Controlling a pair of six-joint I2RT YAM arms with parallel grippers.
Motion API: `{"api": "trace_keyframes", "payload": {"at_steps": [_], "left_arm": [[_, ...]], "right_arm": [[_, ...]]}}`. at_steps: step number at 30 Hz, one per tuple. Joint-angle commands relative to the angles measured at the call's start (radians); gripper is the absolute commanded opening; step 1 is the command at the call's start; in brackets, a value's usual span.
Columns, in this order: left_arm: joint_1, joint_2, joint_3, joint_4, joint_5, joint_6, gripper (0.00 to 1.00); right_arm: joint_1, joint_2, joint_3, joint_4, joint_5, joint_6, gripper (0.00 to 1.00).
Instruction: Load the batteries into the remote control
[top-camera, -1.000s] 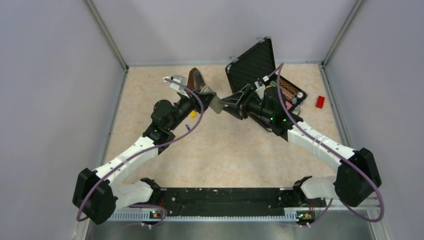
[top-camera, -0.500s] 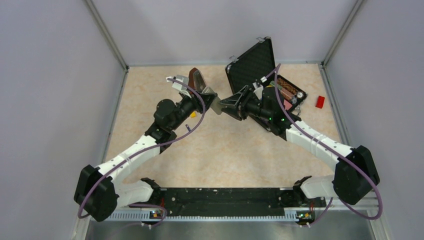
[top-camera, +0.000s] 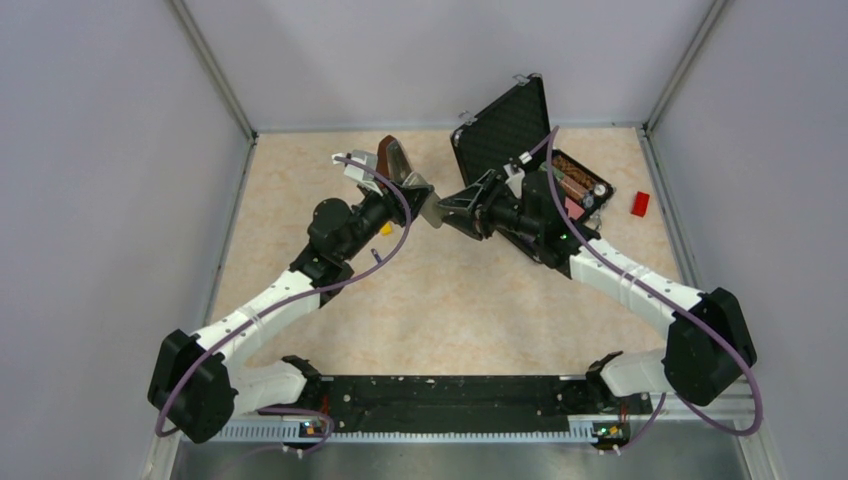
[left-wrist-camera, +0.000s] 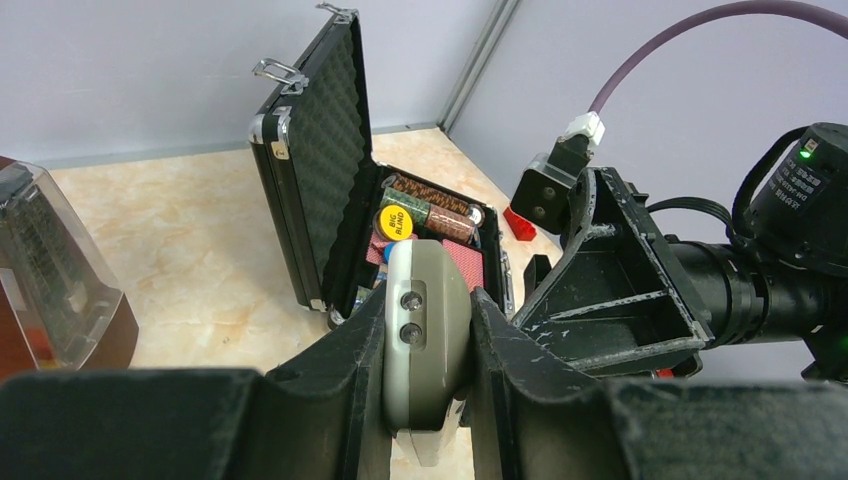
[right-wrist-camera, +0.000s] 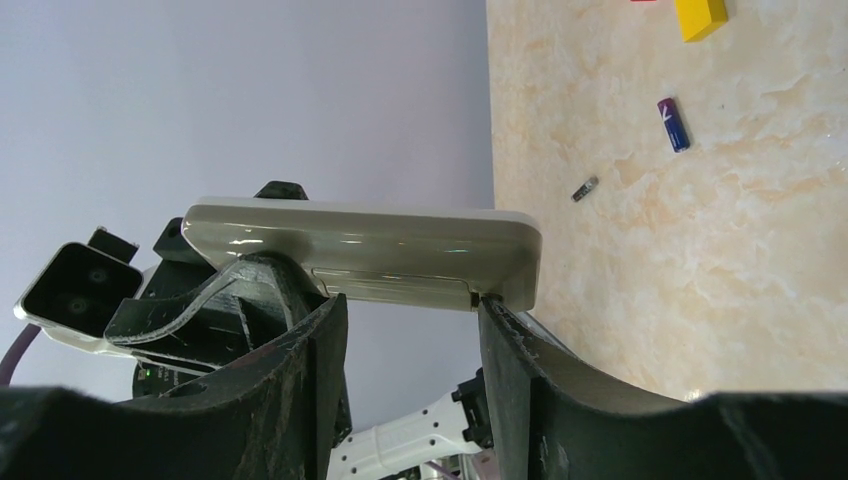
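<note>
over grey-walled beige tabletop (top-camera: 450, 300) — left gripper (left-wrist-camera: 428, 305) tight on remote control (right-wrist-camera: 360, 245); right gripper (right-wrist-camera: 410, 308) spread

Grey remote (right-wrist-camera: 360, 250) aloft, batteries (right-wrist-camera: 673, 124) loose on table (right-wrist-camera: 750, 260)

My left arm (top-camera: 265, 305) stretches forward and inward. My left pincer (left-wrist-camera: 428, 345) is clamped on the remote control (right-wrist-camera: 360, 245), with a finger pressed to either side of it. My right arm (top-camera: 630, 285) reaches in from the opposite side of the remote control, wrist rolled onto its side. My right pincer (right-wrist-camera: 410, 320) is half spread, its fingertips close against the remote's long edge, with nothing between them.
</note>
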Motion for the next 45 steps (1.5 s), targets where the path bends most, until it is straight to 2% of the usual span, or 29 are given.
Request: {"api": "trace_keyframes", "payload": {"at_steps": [1, 13, 24, 37, 45], "left_arm": [[-0.005, -0.011, 0.013, 0.067, 0.039, 0.007, 0.0], [-0.005, -0.02, 0.007, 0.075, 0.073, 0.008, 0.0], [-0.005, -0.024, 0.009, 0.103, 0.203, -0.027, 0.0], [-0.005, -0.016, 0.018, 0.125, 0.263, -0.115, 0.0], [-0.004, 0.0, 0.019, 0.14, 0.266, -0.157, 0.0]], "right_arm": [[0.011, 0.021, 0.049, 0.038, -0.002, -0.008, 0.51], [0.01, 0.028, 0.043, 0.031, 0.003, -0.005, 0.5], [0.01, 0.035, 0.021, 0.079, 0.005, -0.002, 0.51], [0.011, 0.031, -0.039, 0.231, -0.022, -0.006, 0.51], [0.013, 0.061, -0.075, 0.407, -0.086, -0.003, 0.5]]}}
